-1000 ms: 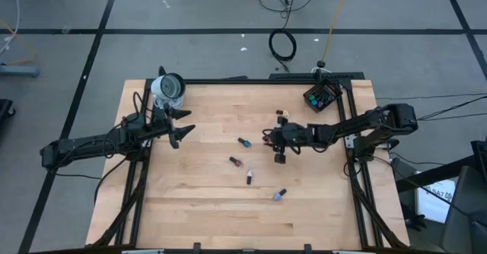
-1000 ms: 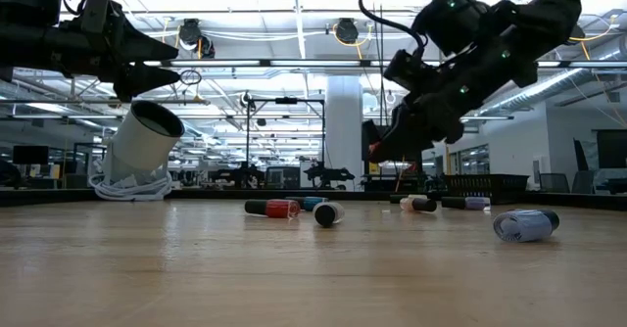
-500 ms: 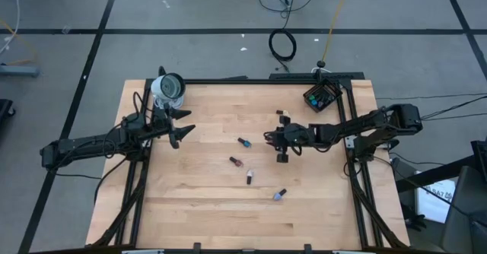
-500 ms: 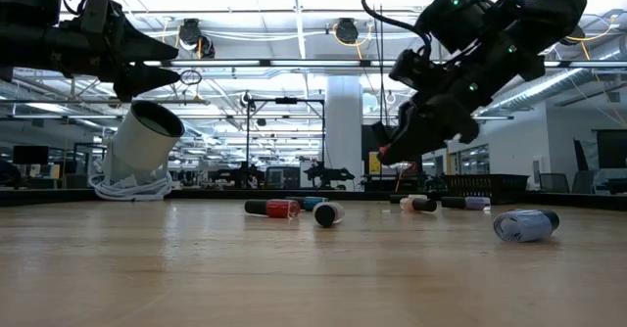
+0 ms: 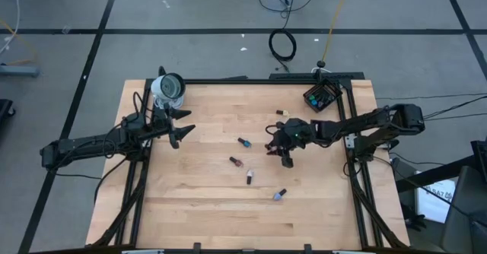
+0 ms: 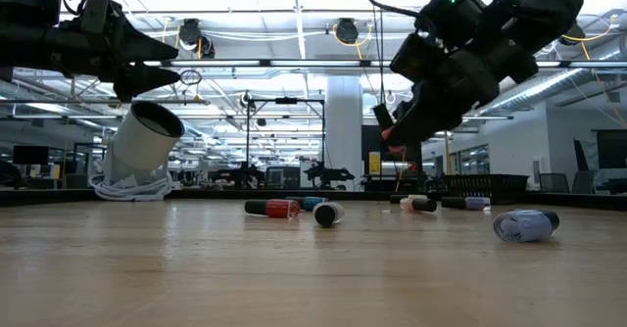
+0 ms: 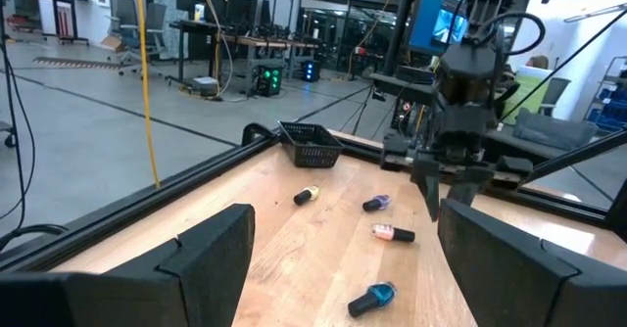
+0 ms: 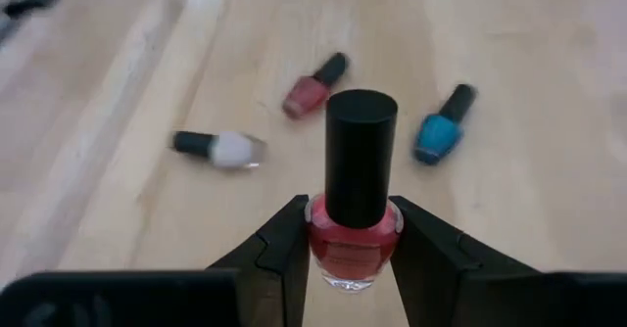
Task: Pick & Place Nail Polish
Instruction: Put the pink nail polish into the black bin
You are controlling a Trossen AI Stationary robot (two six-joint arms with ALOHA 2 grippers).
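Observation:
My right gripper (image 5: 271,147) hangs over the table's middle right, shut on a red nail polish bottle (image 8: 353,239) with a black cap (image 8: 361,156). Several more bottles lie on their sides on the wood: a blue one (image 5: 243,142), a dark red one (image 5: 235,161), a pale one (image 5: 249,177), a light blue one (image 5: 280,195) and a beige one (image 5: 281,112). My left gripper (image 5: 181,129) waits open and level at the table's left edge, touching nothing. My right gripper pinches the red bottle's glass body (image 8: 338,254) between its two fingers, one on each side. The black cap stands free of the fingers. The fingers slant downward from the table's right side. The bottle is lifted clear of the table (image 6: 388,131).
A black basket (image 5: 321,96) holding bottles sits at the far right corner. A white cup (image 5: 169,88) lies on its side over a coil of white cable at the far left corner. Black frame rails run along the table's edges.
My right gripper has turned at the wrist and tipped with the red bottle, its fingertips swinging a little toward the near edge. It has stayed shut, with the bottle held clear of the table.

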